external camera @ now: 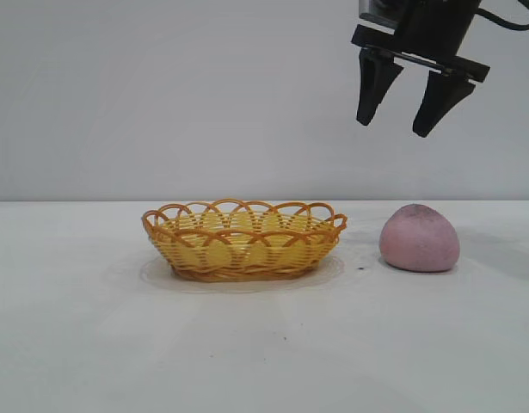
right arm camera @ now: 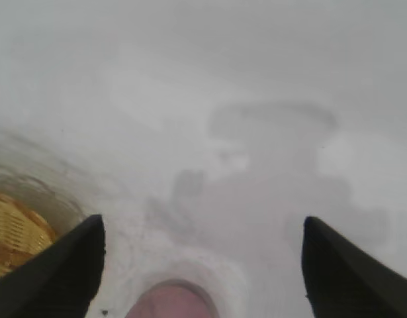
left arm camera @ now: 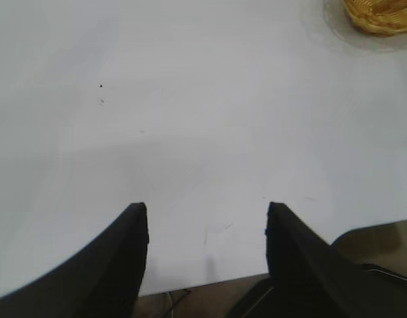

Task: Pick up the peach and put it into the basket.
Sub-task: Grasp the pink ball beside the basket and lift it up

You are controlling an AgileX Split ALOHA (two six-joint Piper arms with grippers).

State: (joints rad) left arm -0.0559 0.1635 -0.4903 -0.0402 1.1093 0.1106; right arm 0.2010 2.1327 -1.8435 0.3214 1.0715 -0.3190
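The peach (external camera: pixel 420 238) is a dusty pink rounded lump on the white table, just right of the basket (external camera: pixel 244 240), a shallow yellow-orange wicker oval with a looped rim. My right gripper (external camera: pixel 393 127) hangs open and empty high above the peach, slightly to its left. In the right wrist view the peach (right arm camera: pixel 173 303) shows low between the spread fingers, with the basket (right arm camera: pixel 14 233) at the side. My left gripper (left arm camera: pixel 206 209) is open and empty over bare table near the table's edge, far from the basket (left arm camera: pixel 382 14).
The white table (external camera: pixel 92 344) runs wide around the basket and peach. In the left wrist view the table's edge (left arm camera: pixel 210 281) shows with a dark floor and cables beyond it.
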